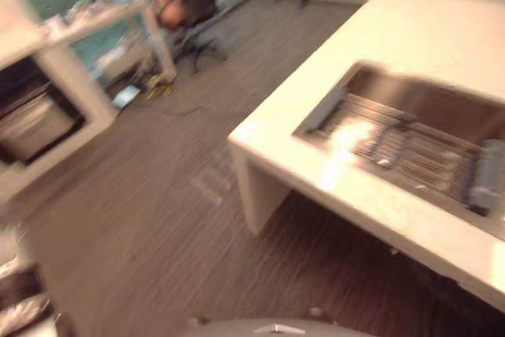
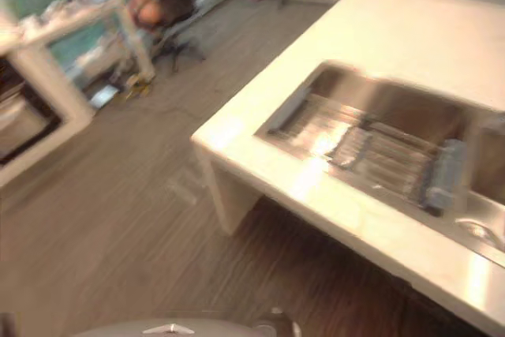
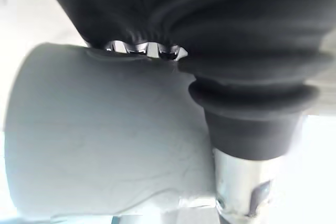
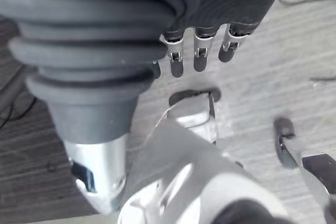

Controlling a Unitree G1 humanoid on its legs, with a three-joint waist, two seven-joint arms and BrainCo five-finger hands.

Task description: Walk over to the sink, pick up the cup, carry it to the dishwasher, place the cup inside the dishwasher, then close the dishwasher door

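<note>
Cream counter (image 1: 418,29), silver sink (image 2: 410,108) (ribbed base)

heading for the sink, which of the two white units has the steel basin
The white counter on the robot's right, with the steel sink sunk in its top; the white shelf unit on the left bears clutter.

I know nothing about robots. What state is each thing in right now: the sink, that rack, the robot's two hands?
Sink: set in the white counter, with a rack inside.
Rack: lying flat in the sink.
Bluish thing: on the rack, too blurred to name.
Right hand: fingers relaxed, holding nothing, above the floor.
Left hand: holding a pale, rounded thing.
</note>
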